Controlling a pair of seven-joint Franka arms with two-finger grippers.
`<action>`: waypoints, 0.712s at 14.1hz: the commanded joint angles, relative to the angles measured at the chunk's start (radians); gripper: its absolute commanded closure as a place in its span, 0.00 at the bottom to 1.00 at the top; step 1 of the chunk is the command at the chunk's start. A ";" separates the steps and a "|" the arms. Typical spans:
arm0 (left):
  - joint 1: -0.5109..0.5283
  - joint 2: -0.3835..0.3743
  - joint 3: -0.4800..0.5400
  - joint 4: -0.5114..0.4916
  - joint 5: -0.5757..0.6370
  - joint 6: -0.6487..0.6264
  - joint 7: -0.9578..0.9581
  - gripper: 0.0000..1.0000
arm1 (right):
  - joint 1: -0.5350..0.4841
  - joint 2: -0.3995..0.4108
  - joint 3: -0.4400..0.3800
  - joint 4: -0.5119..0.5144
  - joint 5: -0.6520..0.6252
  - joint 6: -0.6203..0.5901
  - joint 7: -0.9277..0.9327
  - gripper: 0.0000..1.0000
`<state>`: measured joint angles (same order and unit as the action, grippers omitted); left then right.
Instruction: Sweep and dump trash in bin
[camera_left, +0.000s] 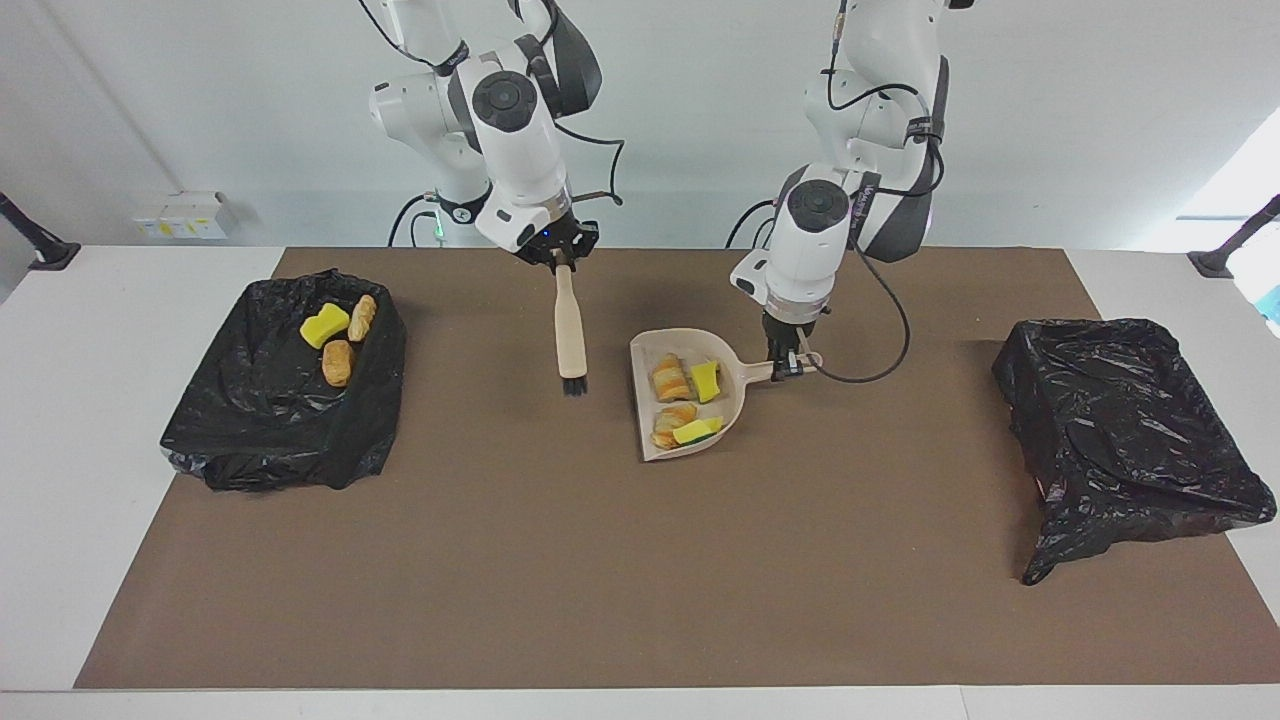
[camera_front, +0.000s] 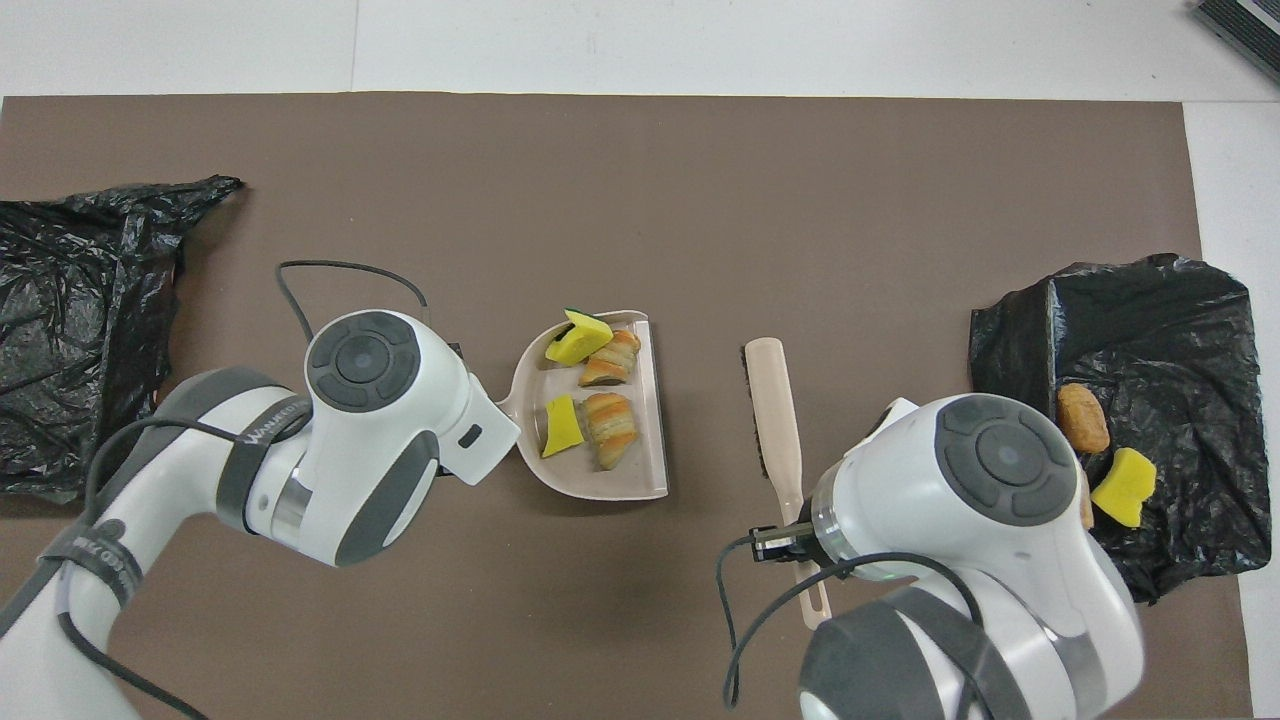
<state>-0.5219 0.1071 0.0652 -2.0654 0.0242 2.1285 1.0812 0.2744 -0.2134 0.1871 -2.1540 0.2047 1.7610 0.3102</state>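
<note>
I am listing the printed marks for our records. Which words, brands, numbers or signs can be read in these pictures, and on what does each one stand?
"WANJEED": grey band on the left arm, overhead view; the small characters after it are too blurred to read.
Grey band lower on the same arm: some print, not readable.
White box on the wall, facing view: too small to read.
Dustpan, brush, bin bags: no text seen.
</note>
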 joint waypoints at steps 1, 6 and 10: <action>0.078 0.034 -0.007 0.132 -0.026 -0.126 0.080 1.00 | 0.056 -0.112 0.037 -0.078 -0.005 -0.012 0.151 1.00; 0.238 0.065 -0.007 0.292 -0.029 -0.237 0.207 1.00 | 0.218 -0.069 0.041 -0.150 0.103 0.058 0.267 1.00; 0.405 0.075 -0.005 0.389 -0.050 -0.292 0.414 1.00 | 0.264 -0.070 0.044 -0.243 0.111 0.141 0.245 1.00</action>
<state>-0.1970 0.1604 0.0698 -1.7426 0.0018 1.8814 1.3972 0.5233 -0.2704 0.2379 -2.3475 0.2948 1.8445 0.5863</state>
